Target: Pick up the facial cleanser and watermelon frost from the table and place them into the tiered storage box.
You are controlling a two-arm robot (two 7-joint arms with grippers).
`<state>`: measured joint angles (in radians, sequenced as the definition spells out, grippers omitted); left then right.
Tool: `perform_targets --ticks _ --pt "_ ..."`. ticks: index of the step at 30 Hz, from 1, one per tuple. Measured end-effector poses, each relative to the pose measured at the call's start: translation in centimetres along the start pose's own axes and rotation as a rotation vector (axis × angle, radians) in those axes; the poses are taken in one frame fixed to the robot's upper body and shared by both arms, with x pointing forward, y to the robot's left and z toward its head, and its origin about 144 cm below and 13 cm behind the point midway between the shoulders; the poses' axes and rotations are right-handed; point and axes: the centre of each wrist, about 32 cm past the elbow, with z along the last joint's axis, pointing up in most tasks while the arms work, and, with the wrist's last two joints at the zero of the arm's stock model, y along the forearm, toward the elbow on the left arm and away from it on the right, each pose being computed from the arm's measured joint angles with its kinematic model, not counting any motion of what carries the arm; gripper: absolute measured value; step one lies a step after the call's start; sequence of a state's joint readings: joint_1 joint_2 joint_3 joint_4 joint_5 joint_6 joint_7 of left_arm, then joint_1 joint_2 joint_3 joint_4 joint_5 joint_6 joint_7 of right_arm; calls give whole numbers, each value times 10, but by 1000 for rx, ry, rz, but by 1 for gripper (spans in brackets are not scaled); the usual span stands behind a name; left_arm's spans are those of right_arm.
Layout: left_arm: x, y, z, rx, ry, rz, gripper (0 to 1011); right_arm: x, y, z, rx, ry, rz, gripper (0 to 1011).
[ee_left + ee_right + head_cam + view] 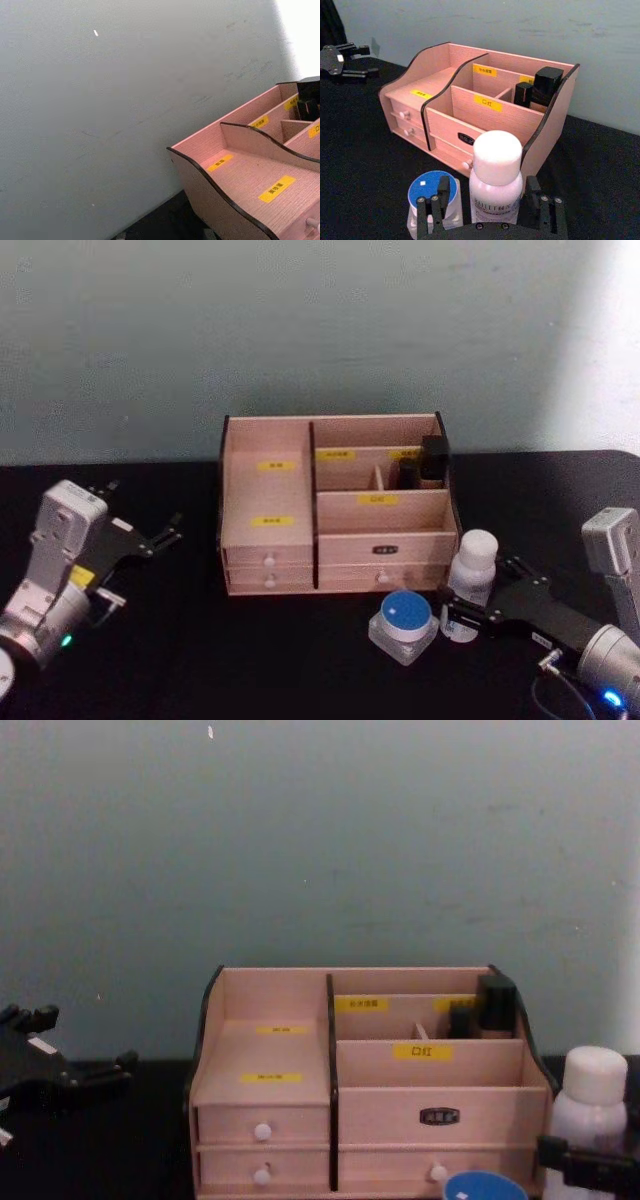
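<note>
The tall white facial cleanser (pixel 472 565), round-capped with faint grey print, stands on the black table (pixel 200 640) at the near right corner of the pale pink storage box (pixel 400 545). The right end effector (pixel 472 600) is spread around it. The blue-lidded jar (pixel 405 620) sits just left. The left end effector (pixel 165 532) hovers spread, far left.

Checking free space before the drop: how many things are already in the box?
2: a tall black container in the box's rear right corner, and a shorter black one just left of it. The drawers' insides are hidden.
</note>
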<state>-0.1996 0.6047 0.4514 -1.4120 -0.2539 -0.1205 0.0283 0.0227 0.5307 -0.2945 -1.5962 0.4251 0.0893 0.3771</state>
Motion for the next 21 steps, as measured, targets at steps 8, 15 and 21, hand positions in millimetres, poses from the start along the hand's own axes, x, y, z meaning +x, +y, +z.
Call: perform_targets --ticks 8,15,21 --pt "0 0 0 0 0 0 1001 0 0 0 1 1 -1 763" --pt "0 0 0 0 0 0 1001 0 0 0 1 1 -1 593" --pt "0 0 0 0 0 0 1001 0 0 0 1 1 -1 590"
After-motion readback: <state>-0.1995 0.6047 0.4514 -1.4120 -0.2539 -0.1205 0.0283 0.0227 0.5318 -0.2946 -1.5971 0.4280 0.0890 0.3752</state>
